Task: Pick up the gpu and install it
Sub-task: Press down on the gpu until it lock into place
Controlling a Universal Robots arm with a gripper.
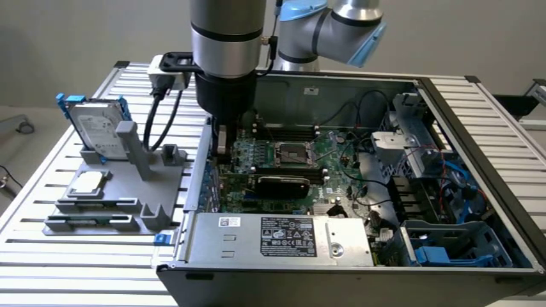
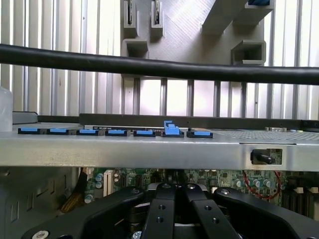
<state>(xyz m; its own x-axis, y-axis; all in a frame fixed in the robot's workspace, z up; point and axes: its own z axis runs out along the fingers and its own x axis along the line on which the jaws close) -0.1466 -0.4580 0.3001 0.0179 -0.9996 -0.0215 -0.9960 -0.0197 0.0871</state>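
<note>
The gpu (image 1: 282,185) stands on edge on the green motherboard (image 1: 328,144), just in front of the processor socket, its black rounded-corner cover facing the exterior view. My gripper (image 1: 224,153) reaches down into the open computer case beside the wall at the exterior view's left, above and to the left of the card's end. It does not touch the card. In the wrist view the gripper (image 2: 174,191) has its black fingers (image 2: 162,214) closed together with nothing between them, the motherboard (image 2: 129,177) lying beyond.
A grey holder (image 1: 111,204) outside the case carries a silver hard drive with blue rails (image 1: 94,128) and a square silver chip (image 1: 88,182). The power supply (image 1: 282,236) fills the left part of the case's front. Blue clips (image 2: 114,132) line the case wall. A black cable (image 2: 149,64) crosses the wrist view.
</note>
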